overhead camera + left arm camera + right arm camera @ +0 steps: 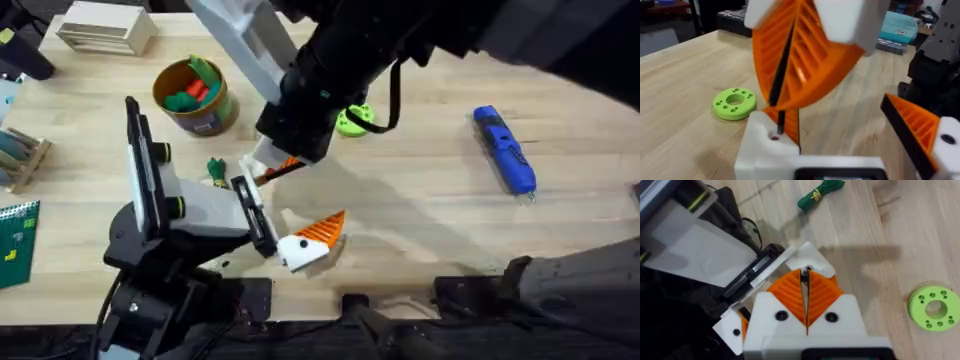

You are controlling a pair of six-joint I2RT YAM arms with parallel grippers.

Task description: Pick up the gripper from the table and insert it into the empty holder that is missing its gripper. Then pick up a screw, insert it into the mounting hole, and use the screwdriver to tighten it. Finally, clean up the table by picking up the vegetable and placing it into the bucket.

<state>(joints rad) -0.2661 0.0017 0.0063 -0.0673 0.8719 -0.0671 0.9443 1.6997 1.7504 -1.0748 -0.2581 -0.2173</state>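
Observation:
My right gripper (283, 165) (805, 295) reaches across the table, its orange ribbed pads (805, 60) shut on a thin black screw (782, 75). The screw's lower end meets a small hole in the top of the white holder (762, 147) (807, 255) on my left gripper (285, 225), which is open. An orange strip (791, 125) shows behind that holder; I cannot tell if it is the loose gripper. The left's other finger (920, 127) carries its orange tip. The lime-green ring disc (352, 120) (734, 103) (933, 307), blue screwdriver (505, 150), dark green vegetable (215, 170) (820, 192) and bucket (195, 95) stay on the table.
Red and green toy vegetables sit inside the bucket. A pale slatted box (100, 28) stands at the back left, a wooden rack (20, 155) and a green board (15, 240) at the left edge. Bare wood lies between the disc and the screwdriver.

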